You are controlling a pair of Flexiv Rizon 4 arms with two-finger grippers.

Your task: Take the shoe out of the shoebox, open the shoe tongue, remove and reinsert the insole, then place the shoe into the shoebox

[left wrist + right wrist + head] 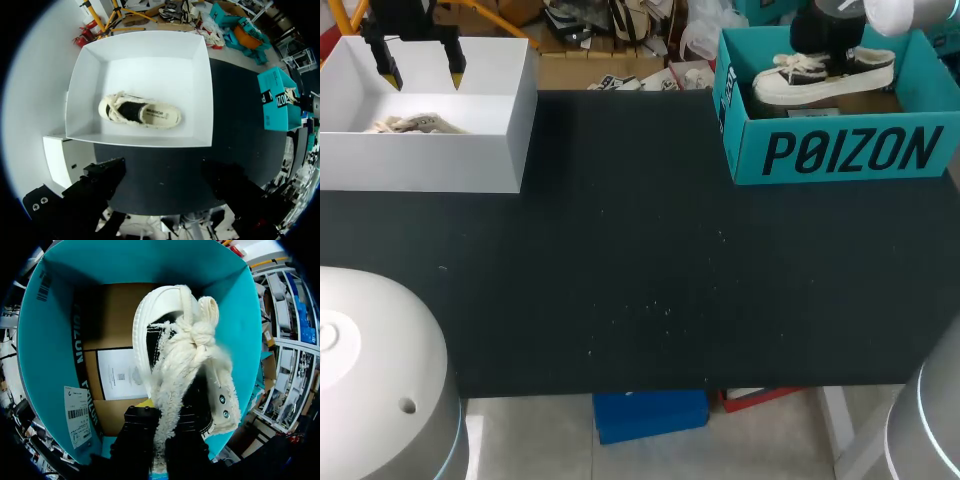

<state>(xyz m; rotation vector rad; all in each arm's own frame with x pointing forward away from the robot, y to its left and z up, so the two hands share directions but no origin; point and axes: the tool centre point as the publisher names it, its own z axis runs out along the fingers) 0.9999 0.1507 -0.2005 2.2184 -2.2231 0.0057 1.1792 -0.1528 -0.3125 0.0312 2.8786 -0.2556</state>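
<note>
2 right fingers [140, 435] are clamping the black-and-cream canvas shoe [185, 360] in the teal cardboard shoebox [55, 315]; left fingers [454, 60] are gaping; frayed fabric is risking slippage.

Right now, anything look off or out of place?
Nothing spilled or damaged. One oddity: the shoe in the teal shoebox sits up at rim height, hanging from the right gripper, not resting on the box floor. Pale specks dot the table.
</note>
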